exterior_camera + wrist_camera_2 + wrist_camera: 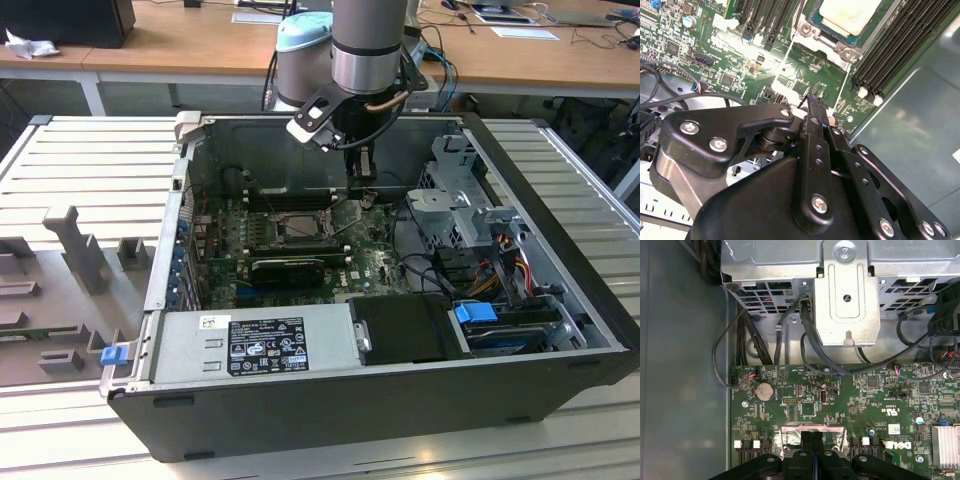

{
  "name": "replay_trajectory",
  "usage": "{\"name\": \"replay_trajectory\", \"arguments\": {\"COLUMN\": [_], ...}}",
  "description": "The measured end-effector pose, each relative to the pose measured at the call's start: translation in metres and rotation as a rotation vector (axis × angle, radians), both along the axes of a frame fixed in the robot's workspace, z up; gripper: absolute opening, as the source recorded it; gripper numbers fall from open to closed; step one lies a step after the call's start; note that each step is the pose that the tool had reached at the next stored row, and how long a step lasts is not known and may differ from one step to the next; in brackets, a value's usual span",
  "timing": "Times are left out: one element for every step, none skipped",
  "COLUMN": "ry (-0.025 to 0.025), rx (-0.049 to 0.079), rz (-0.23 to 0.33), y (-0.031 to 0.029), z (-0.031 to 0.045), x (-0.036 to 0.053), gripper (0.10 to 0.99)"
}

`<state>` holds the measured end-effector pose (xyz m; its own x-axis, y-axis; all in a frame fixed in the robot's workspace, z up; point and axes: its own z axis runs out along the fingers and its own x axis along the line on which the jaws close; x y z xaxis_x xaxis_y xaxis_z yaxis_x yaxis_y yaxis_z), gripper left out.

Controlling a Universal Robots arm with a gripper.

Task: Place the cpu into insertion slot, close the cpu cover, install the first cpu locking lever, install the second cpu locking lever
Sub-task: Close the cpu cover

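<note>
A long wooden desk (200,45) runs behind the ribbed grey worktable (100,160).

Open PC case (380,420) on ribbed table (100,150); power supply (250,345) along its near side, motherboard (850,405) inside, black cables (751,337) by metal drive cage (847,300).

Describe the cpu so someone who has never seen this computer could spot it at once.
Inside the open computer case, find the green motherboard. The insertion slot sits between two banks of long black memory slots, and the cpu lies flat in it. It is the one pale, silvery-grey plain square among dark, busy parts.
</note>
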<state>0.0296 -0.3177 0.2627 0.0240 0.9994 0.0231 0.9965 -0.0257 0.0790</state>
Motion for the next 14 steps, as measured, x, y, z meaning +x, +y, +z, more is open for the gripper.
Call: {"name": "replay_trajectory", "arguments": {"ry": [0.0000,0.0000,0.0000,0.0000,0.0000,0.0000,0.0000,0.0000,0.0000,0.0000,0.0001,0.0000,0.0000,0.0000], "rx": [0.000,0.000,0.000,0.000,0.000,0.000,0.000,0.000,0.000,0.000,0.000,0.000,0.000,0.000], "rz": [0.000,0.000,0.000,0.000,0.000,0.000,0.000,0.000,0.000,0.000,0.000,0.000,0.000,0.000], "y": [0.0000,0.0000,0.0000,0.0000,0.0000,0.0000,0.0000,0.0000,0.0000,0.0000,0.0000,0.0000,0.0000,0.0001], "z": [0.0000,0.0000,0.0000,0.0000,-0.0001,-0.0001,-0.0001,-0.0001,-0.0001,-0.0001,-0.0001,-0.0001,-0.0002,-0.0002], "x": [0.0006,0.0013,0.0018,0.0023,0.0029,0.0038,0.0042,0.0047,0.0049,0.0050,0.0052,0.0055,0.0057,0.0072], "gripper": [0.106,0.106,0.106,0.106,0.106,0.106,0.106,0.106,0.106,0.106,0.106,0.106,0.106,0.106]}}
